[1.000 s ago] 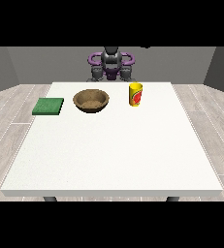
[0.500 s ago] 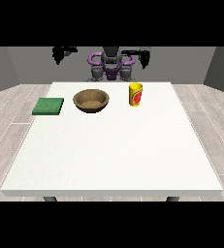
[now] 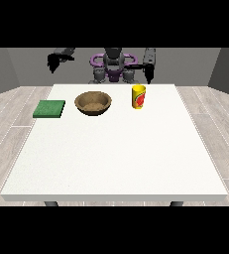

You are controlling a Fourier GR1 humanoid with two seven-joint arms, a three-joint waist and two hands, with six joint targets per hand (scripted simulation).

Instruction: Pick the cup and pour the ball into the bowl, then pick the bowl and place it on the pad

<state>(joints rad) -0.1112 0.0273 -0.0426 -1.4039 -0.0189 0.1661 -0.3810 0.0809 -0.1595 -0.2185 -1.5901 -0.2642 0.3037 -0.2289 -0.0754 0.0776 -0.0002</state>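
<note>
Yellow cup point(image 3: 139, 96) beside brown bowl point(image 3: 93, 103), green pad point(image 3: 49, 109) at table point(image 3: 116, 158) edge, both hands raised, finger state unclear

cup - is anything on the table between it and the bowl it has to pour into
Nothing visible does. The yellow cup stands upright to the view's right of the brown bowl, with only bare white table between them.

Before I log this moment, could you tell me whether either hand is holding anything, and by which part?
Nothing is held. Both hands hang above the table's far edge, apart from the yellow cup, brown wooden bowl and green square pad.
</note>
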